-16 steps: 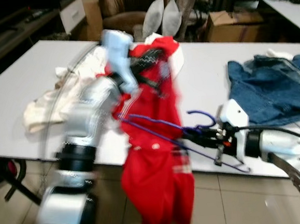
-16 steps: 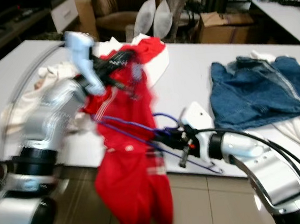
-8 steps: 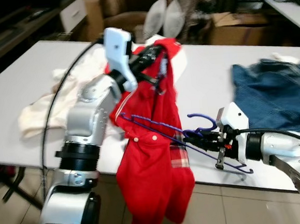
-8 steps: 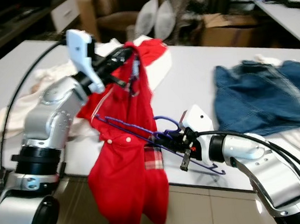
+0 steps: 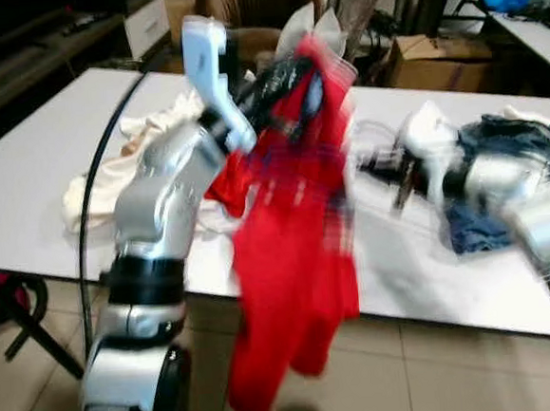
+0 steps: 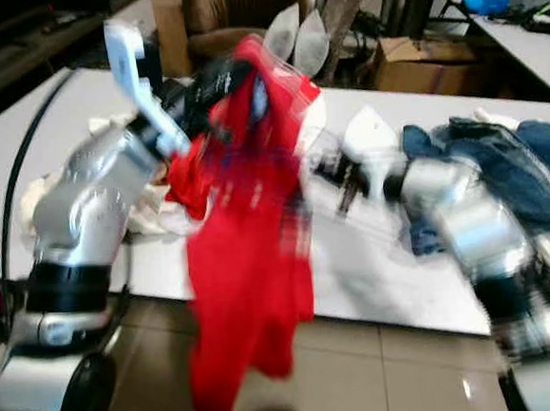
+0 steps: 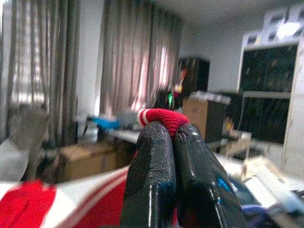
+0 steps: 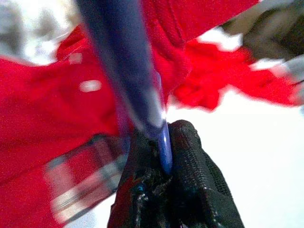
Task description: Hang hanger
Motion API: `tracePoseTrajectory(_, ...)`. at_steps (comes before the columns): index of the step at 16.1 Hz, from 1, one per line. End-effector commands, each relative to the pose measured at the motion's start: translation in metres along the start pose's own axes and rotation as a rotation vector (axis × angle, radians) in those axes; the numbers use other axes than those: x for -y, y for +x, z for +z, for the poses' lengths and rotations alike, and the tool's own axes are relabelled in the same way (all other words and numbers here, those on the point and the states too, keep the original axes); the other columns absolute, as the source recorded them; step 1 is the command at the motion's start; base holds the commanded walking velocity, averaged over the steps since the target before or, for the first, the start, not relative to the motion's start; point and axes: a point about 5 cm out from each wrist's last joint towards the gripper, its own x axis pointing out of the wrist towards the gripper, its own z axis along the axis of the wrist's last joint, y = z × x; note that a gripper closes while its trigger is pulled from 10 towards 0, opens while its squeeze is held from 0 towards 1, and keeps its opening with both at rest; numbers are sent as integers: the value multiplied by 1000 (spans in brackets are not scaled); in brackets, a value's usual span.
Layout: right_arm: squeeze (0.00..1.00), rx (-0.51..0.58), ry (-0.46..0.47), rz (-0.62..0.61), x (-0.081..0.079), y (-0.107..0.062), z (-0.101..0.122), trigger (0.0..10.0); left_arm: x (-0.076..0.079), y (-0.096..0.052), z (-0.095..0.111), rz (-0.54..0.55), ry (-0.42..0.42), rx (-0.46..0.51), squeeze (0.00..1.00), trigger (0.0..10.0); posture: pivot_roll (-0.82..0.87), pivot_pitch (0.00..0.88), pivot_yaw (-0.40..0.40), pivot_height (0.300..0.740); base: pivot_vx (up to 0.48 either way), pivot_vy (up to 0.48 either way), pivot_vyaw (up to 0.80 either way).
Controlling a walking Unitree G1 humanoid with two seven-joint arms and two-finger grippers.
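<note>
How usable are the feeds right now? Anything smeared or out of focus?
Both eye views are motion-blurred, worst on the right arm and right gripper; the red shirt smears too. Left wrist view: fingers sharp on the red collar, room soft. Right wrist view: purple hanger blurred up close, fingertips clearer.

left tool (image 5: 289, 76) gripping red shirt (image 5: 294, 261) (blurred), white table (image 5: 35, 186)

A white table (image 5: 44, 176) is standing on a beige tiled floor (image 5: 431, 374), with a brown armchair (image 6: 231, 9) and grey curtains (image 7: 128, 71) sitting behind.
</note>
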Motion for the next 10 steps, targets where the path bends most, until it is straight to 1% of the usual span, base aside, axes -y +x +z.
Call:
tracePoseTrajectory(1, 0, -51, -44, -282, 48, -7, 3, 10000, 6, 10, 50, -37, 51, 217, 0, 10000, -56, 0, -49, 740, 0, 0, 0)
tracePoseTrajectory(2, 0, 43, -67, -435, 74, -12, 28, 10000, 4, 10, 62, -22, 44, 277, 0, 10000, -50, 0, -53, 740, 0, 0, 0)
tracePoseTrajectory(3, 0, 287, -48, -648, 109, -33, 80, 10000, 1, 7, 83, -6, 19, 389, 0, 10000, -43, 0, -57, 740, 0, 0, 0)
tracePoseTrajectory(4, 0, 365, -55, -689, 116, -40, 94, 10000, 1, 6, 88, -6, 20, 417, 0, 10000, -43, 0, -57, 740, 0, 0, 0)
tracePoseTrajectory(6, 0, 442, -80, -718, 121, -47, 105, 10000, 2, 3, 91, -12, 19, 439, 0, 10000, -39, 0, -58, 740, 0, 0, 0)
tracePoseTrajectory(7, 0, 469, -114, -704, 116, -41, 100, 10000, 3, 2, 85, -19, 3, 423, 0, 10000, -40, 0, -53, 740, 0, 0, 0)
tracePoseTrajectory(8, 0, 442, -123, -656, 107, -29, 86, 10000, 3, 2, 75, -20, -5, 385, 0, 10000, -42, 0, -49, 740, 0, 0, 0)
tracePoseTrajectory(9, 0, 375, -146, -593, 92, -16, 63, 10000, 3, 2, 59, -11, -4, 313, 0, 10000, -47, 0, -42, 740, 0, 0, 0)
tracePoseTrajectory(10, 0, 343, -140, -546, 83, -10, 50, 10000, 3, 2, 48, -3, -2, 248, 0, 10000, -53, 0, -32, 740, 0, 0, 0)
